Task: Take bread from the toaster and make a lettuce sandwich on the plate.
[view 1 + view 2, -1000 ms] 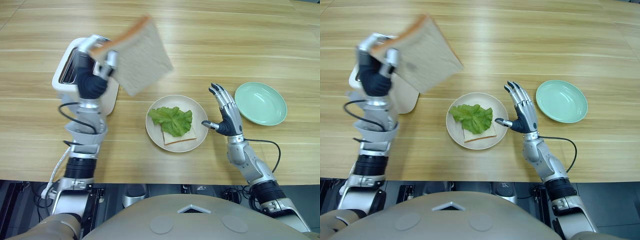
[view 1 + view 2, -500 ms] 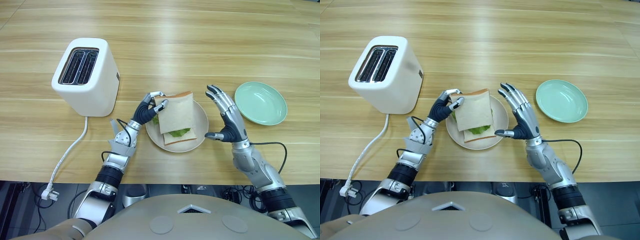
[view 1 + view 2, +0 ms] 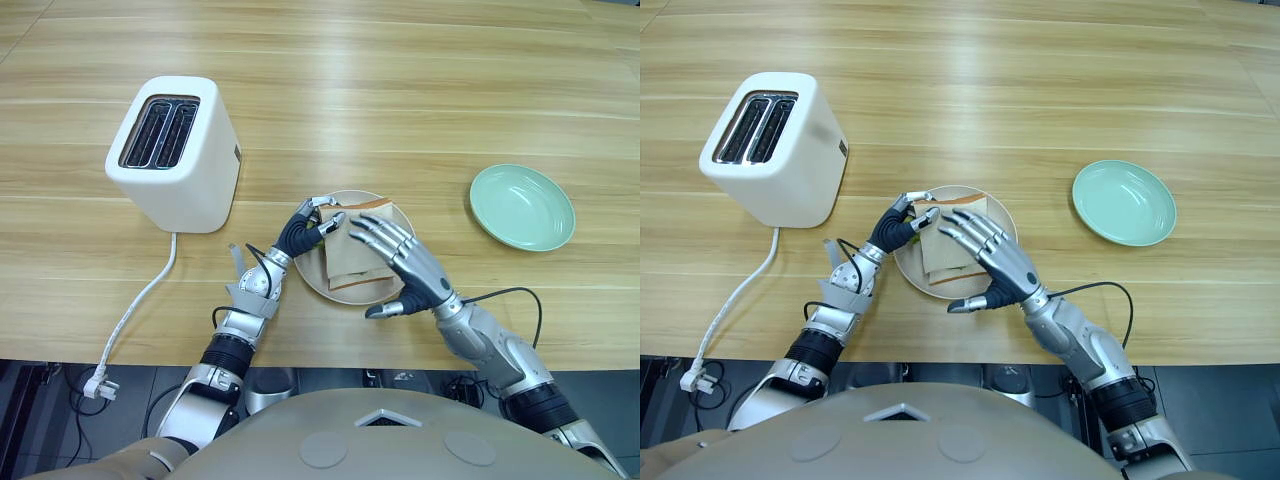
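A beige plate in front of me holds a sandwich. Its top bread slice covers the lettuce, so almost no green shows. My left hand is at the plate's left edge, its fingertips pinched on the top slice's upper left corner. My right hand lies open and flat over the right half of the sandwich, fingers spread and pointing left. The white toaster stands at the left, and both its slots look empty.
An empty green plate lies to the right of the sandwich plate. The toaster's white cord trails toward the table's near edge and ends in a plug hanging below it. Bare wooden table stretches across the far side.
My left hand carried the bread slice from above the toaster down onto the lettuce. My right hand swung left from beside the plate and came over the sandwich.
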Action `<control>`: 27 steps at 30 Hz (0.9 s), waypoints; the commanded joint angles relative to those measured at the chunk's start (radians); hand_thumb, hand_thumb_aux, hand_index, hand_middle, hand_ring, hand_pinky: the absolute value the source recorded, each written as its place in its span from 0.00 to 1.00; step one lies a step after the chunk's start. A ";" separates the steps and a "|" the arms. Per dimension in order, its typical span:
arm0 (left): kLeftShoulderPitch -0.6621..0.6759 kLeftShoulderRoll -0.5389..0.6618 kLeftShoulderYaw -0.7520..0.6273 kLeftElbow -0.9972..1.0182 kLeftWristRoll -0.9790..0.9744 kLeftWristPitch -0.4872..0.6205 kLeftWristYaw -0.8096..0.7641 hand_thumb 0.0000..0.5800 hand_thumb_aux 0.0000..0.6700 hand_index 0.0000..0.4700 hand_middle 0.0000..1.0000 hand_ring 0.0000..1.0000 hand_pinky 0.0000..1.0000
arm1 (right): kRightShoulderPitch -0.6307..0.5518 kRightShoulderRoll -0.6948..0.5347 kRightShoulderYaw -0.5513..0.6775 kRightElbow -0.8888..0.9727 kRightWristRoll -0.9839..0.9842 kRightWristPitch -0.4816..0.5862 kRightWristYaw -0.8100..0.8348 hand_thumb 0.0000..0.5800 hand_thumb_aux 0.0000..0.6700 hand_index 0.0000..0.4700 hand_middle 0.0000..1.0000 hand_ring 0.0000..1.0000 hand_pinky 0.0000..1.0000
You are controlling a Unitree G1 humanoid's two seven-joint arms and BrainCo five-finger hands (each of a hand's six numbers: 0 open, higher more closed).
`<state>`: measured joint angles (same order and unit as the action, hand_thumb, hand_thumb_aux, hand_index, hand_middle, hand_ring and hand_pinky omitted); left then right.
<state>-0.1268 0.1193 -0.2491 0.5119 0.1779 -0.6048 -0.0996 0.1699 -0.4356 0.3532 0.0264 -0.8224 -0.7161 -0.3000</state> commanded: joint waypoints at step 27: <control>-0.109 0.236 0.106 -0.221 0.570 0.014 0.630 0.00 0.00 0.00 0.99 0.99 0.99 | -0.105 0.010 0.162 0.322 -0.075 0.163 0.047 0.00 0.00 0.00 0.00 0.00 0.00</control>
<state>-0.2410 0.3513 -0.1697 0.3657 0.7125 -0.6132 0.4751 0.0461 -0.4098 0.4997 0.2700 -0.8673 -0.6082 -0.2719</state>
